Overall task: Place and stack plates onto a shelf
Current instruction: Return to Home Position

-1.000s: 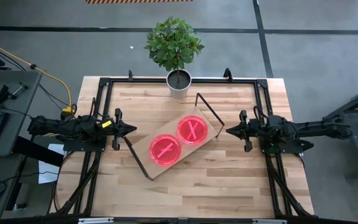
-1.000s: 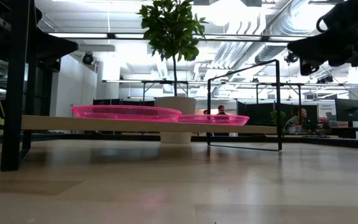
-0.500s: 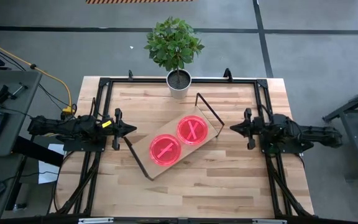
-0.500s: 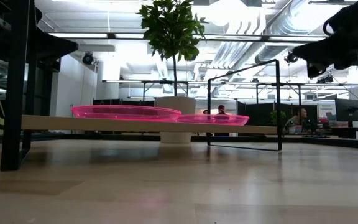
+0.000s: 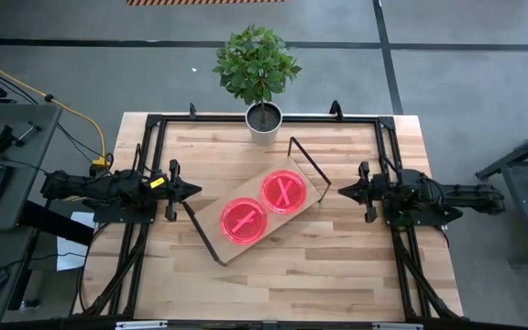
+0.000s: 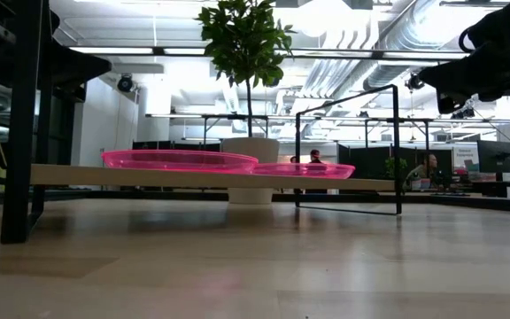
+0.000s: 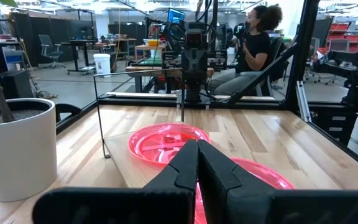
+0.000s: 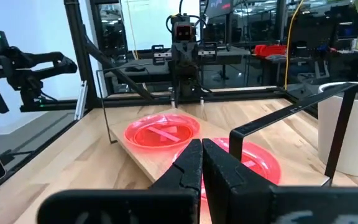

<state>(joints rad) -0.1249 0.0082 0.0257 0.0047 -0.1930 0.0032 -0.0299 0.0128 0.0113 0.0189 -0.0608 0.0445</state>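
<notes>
Pink-red translucent plates lie side by side on the light-wood shelf (image 5: 279, 224), which stands slantwise mid-table on black wire legs. One plate spot (image 5: 243, 221) is nearer the left arm, the other (image 5: 284, 192) nearer the right. I cannot tell whether each is one plate or a stack. The low view shows both plates (image 6: 180, 159) (image 6: 304, 168) resting flat on the board (image 6: 149, 177). My left gripper (image 5: 195, 191) (image 7: 197, 149) hovers shut off the shelf's left end. My right gripper (image 5: 340, 192) (image 8: 202, 146) hovers shut off its right end. Neither touches anything.
A white pot with a green plant (image 5: 264, 124) stands at the table's far edge, behind the shelf. The shelf's wire legs (image 5: 308, 165) (image 5: 200, 234) rise at both ends. Black frame rails run along the table's sides. A person sits beyond the table in the left wrist view (image 7: 253, 43).
My right arm has drawn back a little toward the table's right edge, away from the shelf's right end, its fingers staying shut. The plates, the shelf and the left arm have kept still.
</notes>
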